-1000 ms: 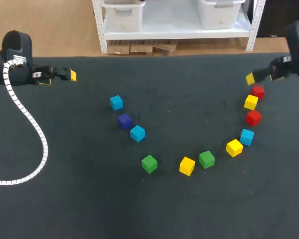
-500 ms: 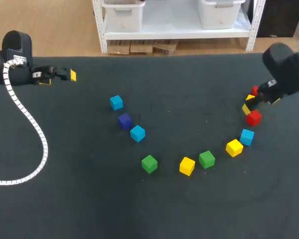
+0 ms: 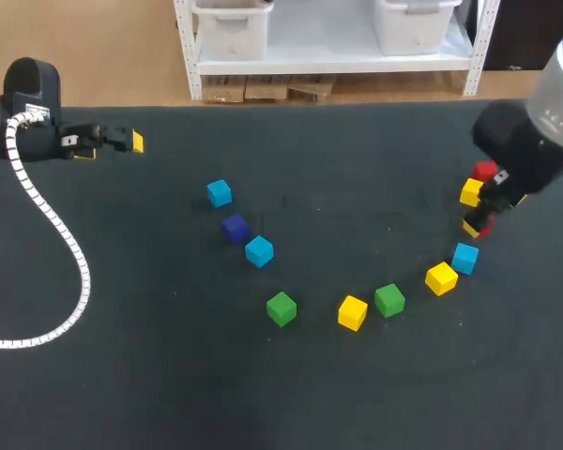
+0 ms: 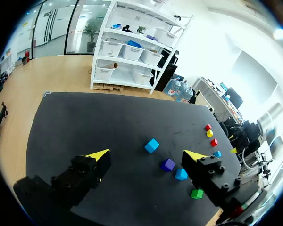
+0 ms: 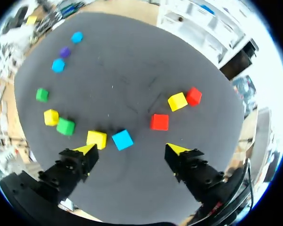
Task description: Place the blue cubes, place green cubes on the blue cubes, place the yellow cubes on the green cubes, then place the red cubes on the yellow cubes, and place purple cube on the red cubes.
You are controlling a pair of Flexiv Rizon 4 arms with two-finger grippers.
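My right arm (image 3: 525, 150) has swung in from the right edge of the table (image 3: 169, 375) over the last second. It now hangs above the right end of the arc of cubes. The right gripper (image 5: 131, 151) stands wide apart with nothing in it. In the head view it partly covers the near red cube (image 3: 484, 225), which was in plain sight before. From the right wrist, the right blue cube (image 5: 122, 139) sits just ahead of the gap between the fingers. The right yellow cube (image 5: 96, 139) is beside it, and the near red cube lies further ahead.

My left arm (image 3: 28, 112) has not moved from the left rear corner. The left gripper (image 4: 147, 157) is likewise spread wide and empty. A white cable (image 3: 75, 272) loops across the table on that side.

No cube has shifted, and all lie singly, none stacked. The purple cube (image 3: 235, 228) sits between the left blue cube (image 3: 220, 193) and the middle blue cube (image 3: 259, 250). The left green cube (image 3: 281, 307), middle yellow cube (image 3: 353, 312) and right green cube (image 3: 389, 300) follow along the arc. The far yellow cube (image 3: 470, 192) and far red cube (image 3: 485, 171) touch each other beyond the gripper.
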